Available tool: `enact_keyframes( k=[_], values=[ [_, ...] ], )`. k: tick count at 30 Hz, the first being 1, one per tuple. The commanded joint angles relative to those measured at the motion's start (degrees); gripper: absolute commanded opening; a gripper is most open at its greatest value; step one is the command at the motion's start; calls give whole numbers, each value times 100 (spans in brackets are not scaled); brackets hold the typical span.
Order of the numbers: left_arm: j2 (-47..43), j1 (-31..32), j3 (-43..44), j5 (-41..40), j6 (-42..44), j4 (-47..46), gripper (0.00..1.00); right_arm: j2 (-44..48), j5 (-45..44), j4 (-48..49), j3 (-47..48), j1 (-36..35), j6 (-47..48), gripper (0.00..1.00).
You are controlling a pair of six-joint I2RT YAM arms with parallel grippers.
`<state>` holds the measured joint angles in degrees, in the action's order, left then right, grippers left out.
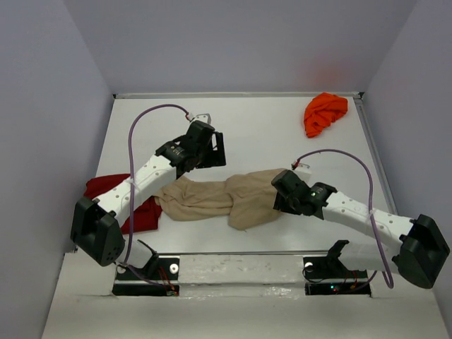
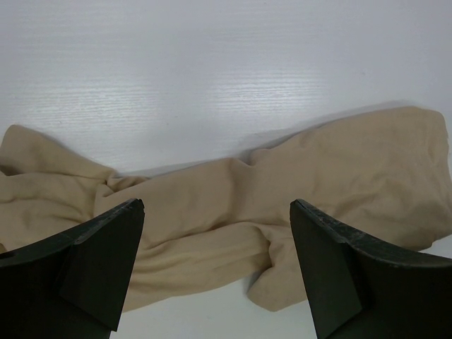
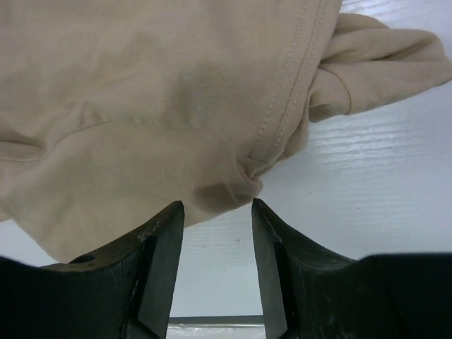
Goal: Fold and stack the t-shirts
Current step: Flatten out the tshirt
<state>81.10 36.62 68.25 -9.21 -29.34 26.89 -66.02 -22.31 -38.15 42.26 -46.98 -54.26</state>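
The tan t-shirt (image 1: 219, 199) lies bunched and twisted on the white worktop (image 1: 268, 134). The left tool (image 2: 215, 206) gapes wide above it; the right tool (image 3: 217, 205), half-parted, sits at its stitched hem.

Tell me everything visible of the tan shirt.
The tan shirt is soft beige knit, unfolded, bunched into a wrinkled strip across the near middle of the table. A stitched seam shows at its right end, where the open right gripper has its tips at the cloth edge, pinching nothing. Its left end meets the red shirt. The open left gripper hangs near its far edge.
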Motion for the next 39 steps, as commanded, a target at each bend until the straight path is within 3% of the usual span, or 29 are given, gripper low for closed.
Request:
enact_keyframes(
  k=[1,11,14,15,16,24,28,34,39],
  values=[
    [-165,-6,83,16,69,26,94,-323,-257,-132,-7,-48,-217,49],
    [-235,-32,-4,16,87,26,94,-1097,-125,475,-200,-48,-59,46],
    [-235,-32,-22,25,95,9,94,-1010,-64,572,-183,-48,55,28],
    [-226,-41,-22,25,104,9,94,-975,-72,581,-140,-48,73,18],
    [-218,-41,-22,25,104,17,94,-922,-72,581,-122,-48,82,0],
    [-112,-50,-145,139,78,-158,94,-764,-397,1116,-25,-48,398,0],
    [-42,-50,-268,95,60,-281,94,-912,-905,1144,536,-48,1029,0],
    [116,-50,-382,104,16,-439,94,-2043,-2294,495,2723,250,2198,0],
    [196,-50,-391,25,16,-439,94,-2784,-2254,484,4216,1293,3060,0]
  ],
)
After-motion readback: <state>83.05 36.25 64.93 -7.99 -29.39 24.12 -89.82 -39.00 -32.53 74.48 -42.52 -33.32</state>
